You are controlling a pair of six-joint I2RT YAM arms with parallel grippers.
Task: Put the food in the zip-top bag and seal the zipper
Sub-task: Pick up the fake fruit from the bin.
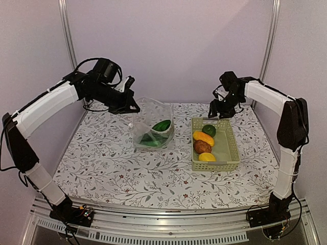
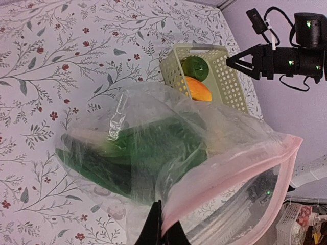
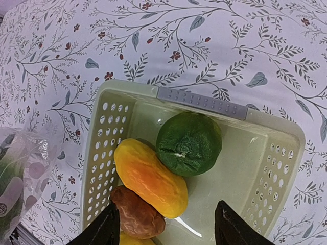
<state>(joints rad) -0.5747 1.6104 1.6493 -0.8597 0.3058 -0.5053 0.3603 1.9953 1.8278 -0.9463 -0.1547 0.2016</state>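
From above, the left pincer [image 1: 126,105] is raised over the far part of the tabletop [image 1: 102,163] and is clenched on the top edge of the zip-top bag [image 1: 153,115]. The bag stands up from the cloth with its mouth held high. Green pieces [image 1: 153,138] of the food lie in its bottom. Just to the right of the bag is a pale green basket [image 1: 232,148], with the dark green lump [image 1: 208,130], the orange-yellow oval [image 1: 203,137], the brown potato [image 1: 202,146] and the yellow lemon [image 1: 207,156] in a row. The right pincer [image 1: 220,113] hangs over the far end of the basket.

In the left wrist view, the left pincer [image 2: 162,230] is closed on the pinkish zipper [image 2: 230,171] at the mouth of the bag [image 2: 153,112]. The green pieces [image 2: 138,153] show through the plastic. Behind it are the basket [image 2: 225,76] and the right pincer [image 2: 240,60].

In the right wrist view, the right pincer [image 3: 167,206] is released, with its fingers [image 3: 232,227] wide apart above the basket [image 3: 204,102] and touching nothing. Under it lie the lump [image 3: 189,143], the oval [image 3: 150,178] and the potato [image 3: 137,217], each touching the next. The bag [image 3: 18,173] shows at the left edge
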